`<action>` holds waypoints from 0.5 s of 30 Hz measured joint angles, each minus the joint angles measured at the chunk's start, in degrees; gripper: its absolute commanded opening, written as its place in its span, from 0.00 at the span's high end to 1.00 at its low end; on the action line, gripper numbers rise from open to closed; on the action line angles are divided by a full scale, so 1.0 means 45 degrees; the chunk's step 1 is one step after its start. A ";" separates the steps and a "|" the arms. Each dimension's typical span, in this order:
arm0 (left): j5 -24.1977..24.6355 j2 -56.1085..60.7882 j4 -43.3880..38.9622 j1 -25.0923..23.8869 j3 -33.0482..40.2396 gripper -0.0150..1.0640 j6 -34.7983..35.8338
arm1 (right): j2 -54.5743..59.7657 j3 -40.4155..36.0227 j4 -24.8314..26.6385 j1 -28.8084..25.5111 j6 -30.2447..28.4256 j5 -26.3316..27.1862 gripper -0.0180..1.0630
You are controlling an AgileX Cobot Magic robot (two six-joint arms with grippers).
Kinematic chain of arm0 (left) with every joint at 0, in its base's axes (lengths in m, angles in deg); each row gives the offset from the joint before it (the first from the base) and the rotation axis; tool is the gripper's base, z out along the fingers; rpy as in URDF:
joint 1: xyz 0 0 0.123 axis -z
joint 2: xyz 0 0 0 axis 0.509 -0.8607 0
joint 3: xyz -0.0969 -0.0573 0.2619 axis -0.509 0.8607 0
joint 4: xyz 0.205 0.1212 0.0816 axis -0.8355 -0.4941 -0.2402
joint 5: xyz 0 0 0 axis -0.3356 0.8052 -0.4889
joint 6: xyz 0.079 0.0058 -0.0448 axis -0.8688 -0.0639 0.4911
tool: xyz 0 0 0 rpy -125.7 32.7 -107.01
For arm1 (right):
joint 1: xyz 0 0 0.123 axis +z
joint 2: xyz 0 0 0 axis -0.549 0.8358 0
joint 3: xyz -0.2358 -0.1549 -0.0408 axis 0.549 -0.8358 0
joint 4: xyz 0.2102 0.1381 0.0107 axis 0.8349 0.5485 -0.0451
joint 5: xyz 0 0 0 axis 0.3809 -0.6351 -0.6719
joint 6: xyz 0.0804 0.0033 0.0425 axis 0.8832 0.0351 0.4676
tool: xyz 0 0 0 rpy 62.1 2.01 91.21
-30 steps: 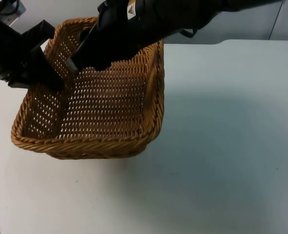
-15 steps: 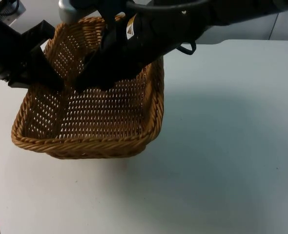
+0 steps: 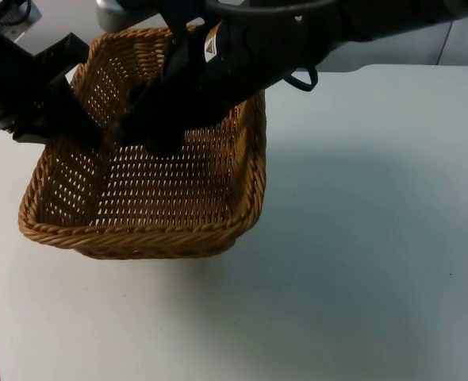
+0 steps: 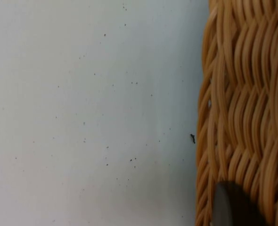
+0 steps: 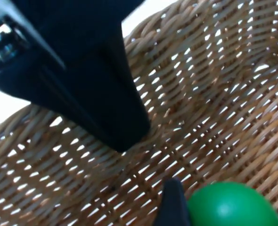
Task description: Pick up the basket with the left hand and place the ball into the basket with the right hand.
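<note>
From above, the left hand (image 3: 79, 127) clamps the wicker basket (image 3: 147, 230) by its left wall, one finger inside. The right hand (image 3: 147, 139) reaches down into the basket, near the left hand, above the woven floor.

In the left wrist view, the basket (image 4: 242, 108) wall sits against the fingertip, with white tabletop (image 4: 92, 113) beside it.

In the right wrist view, a green ball (image 5: 231, 207) rests against the right hand's fingertip (not held, it seems), just over the basket (image 5: 214, 84) weave, close by the left hand (image 5: 125, 136).
</note>
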 measured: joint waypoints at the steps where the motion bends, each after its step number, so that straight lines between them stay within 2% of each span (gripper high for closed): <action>1: 0.0000 0.0000 0.0000 0.0000 0.0000 0.99 0.0000 | 0.0000 0.0000 0.0000 0.0000 0.0000 0.0030 0.41; 7: 0.0000 0.0000 0.0000 0.0000 0.0000 0.99 0.0000 | -0.0494 0.0025 -0.0026 0.0000 0.0016 -0.0055 0.41; 10: -0.0050 0.0000 0.0000 0.0000 0.0000 0.99 0.0000 | -0.1562 0.0025 -0.0165 0.0000 0.0016 -0.0030 0.41; 12: -0.0050 0.0000 0.0000 0.0000 0.0000 0.99 0.0000 | -0.1949 0.0025 -0.0250 -0.0084 0.0027 -0.0003 0.48; 13: -0.0050 0.0000 0.0000 0.0000 0.0000 0.99 0.0000 | -0.2265 0.0025 -0.0361 -0.0153 0.0052 -0.0003 0.48; 14: -0.0050 0.0000 0.0000 0.0000 0.0000 0.99 0.0000 | -0.2604 0.0025 -0.0546 -0.0256 0.0139 -0.0094 0.55; 15: -0.0050 0.0000 0.0000 0.0000 0.0000 0.99 0.0000 | -0.2886 0.0025 -0.0768 -0.0387 0.0270 -0.0352 0.65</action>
